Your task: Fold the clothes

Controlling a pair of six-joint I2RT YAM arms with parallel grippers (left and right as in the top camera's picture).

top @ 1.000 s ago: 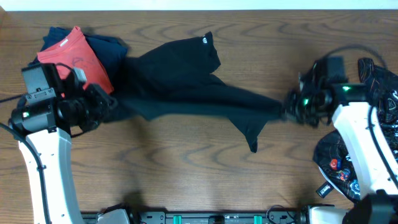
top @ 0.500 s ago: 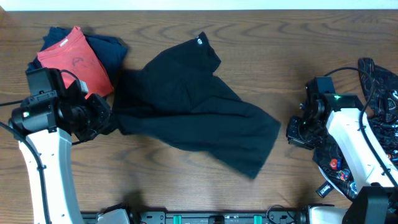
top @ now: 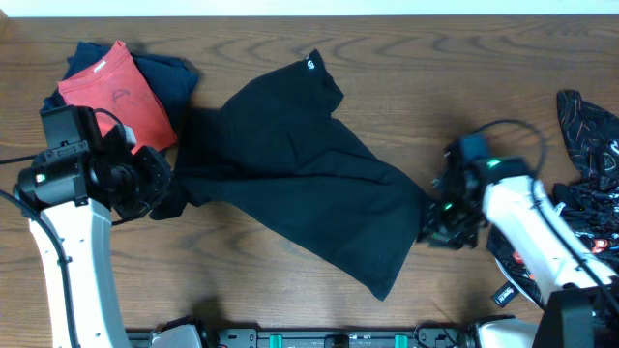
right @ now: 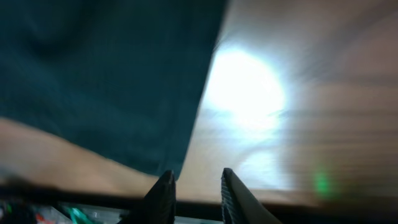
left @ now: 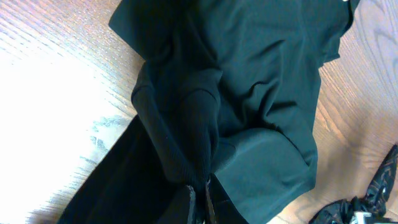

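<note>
A large black garment (top: 300, 184) with a small white logo (top: 311, 64) lies spread across the middle of the wooden table. My left gripper (top: 164, 198) is shut on its left edge; in the left wrist view the fingers (left: 200, 202) pinch a bunched fold of the black garment (left: 261, 93). My right gripper (top: 432, 224) is open and empty, just off the garment's right edge. In the right wrist view its fingers (right: 196, 186) hover over bare wood beside the black garment's edge (right: 106, 74).
A red garment (top: 114, 92) lies on a navy one (top: 160, 72) at the back left. A dark garment with thin-line print (top: 590, 121) is heaped at the right edge, with more dark printed fabric (top: 527, 261) below it.
My right gripper let go of the black garment, drew back right, then moved down-left to its right edge. The garment slackened and spread flatter on the table. The left arm barely moved.
</note>
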